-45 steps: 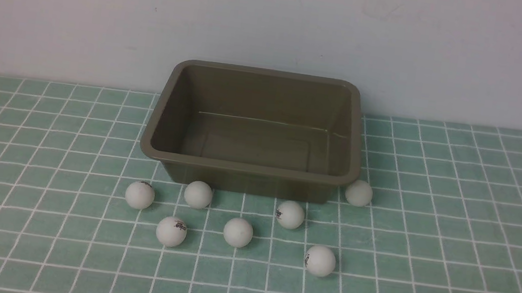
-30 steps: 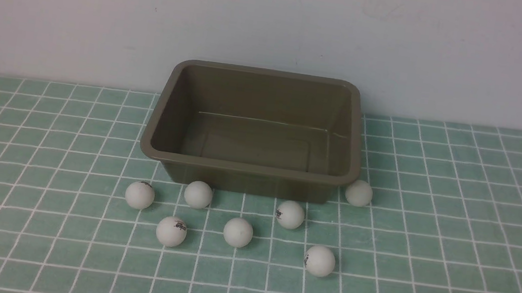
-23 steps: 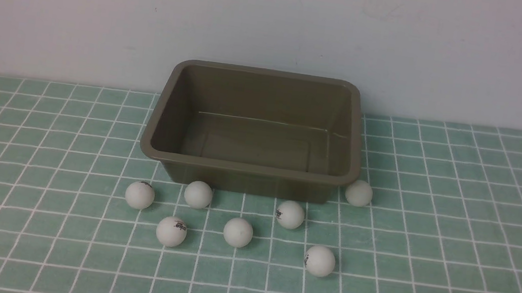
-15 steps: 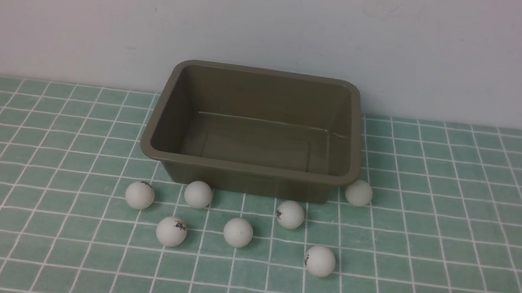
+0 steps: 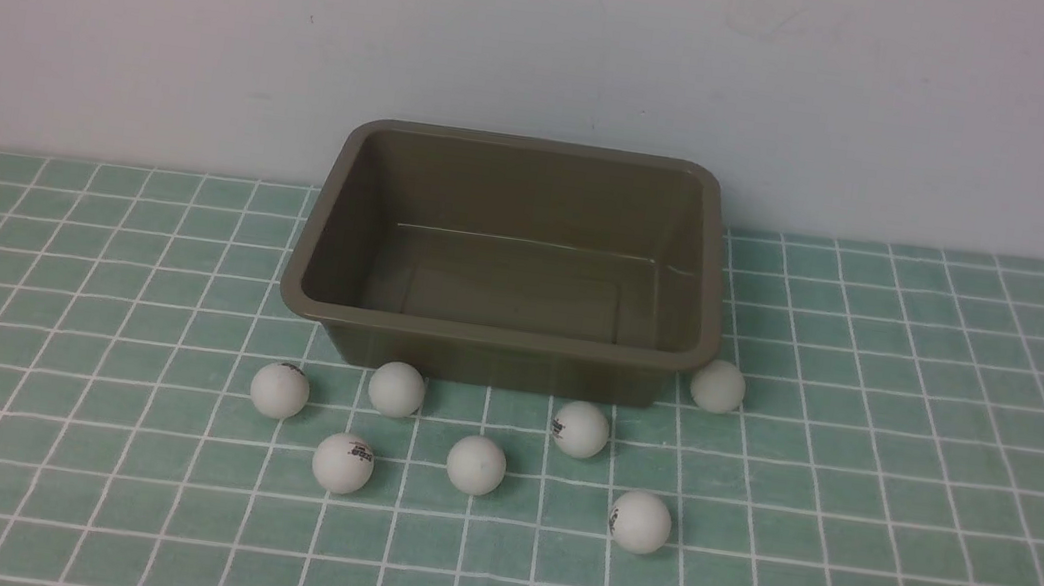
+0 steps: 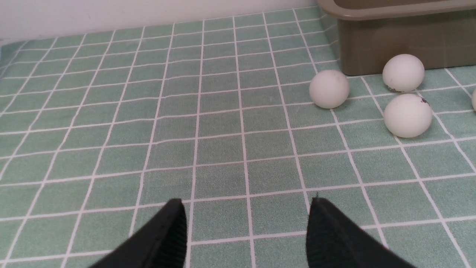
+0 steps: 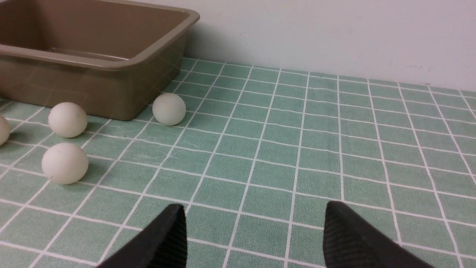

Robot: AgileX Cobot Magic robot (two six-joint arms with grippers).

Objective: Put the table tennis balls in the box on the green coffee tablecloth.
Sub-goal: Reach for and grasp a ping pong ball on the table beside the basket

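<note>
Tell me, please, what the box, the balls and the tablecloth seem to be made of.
The box: likely moulded plastic, olive-brown, semi-gloss; faint reflections on its floor, rolled rim. The table tennis balls: probably plastic, matte white, no highlights. The green coffee tablecloth: looks like printed fabric or vinyl; slightly wavy grid lines.

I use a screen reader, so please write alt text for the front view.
An empty olive-brown box sits on a green checked tablecloth, with seven white table tennis balls scattered on the cloth along its near side, none inside it.
</note>
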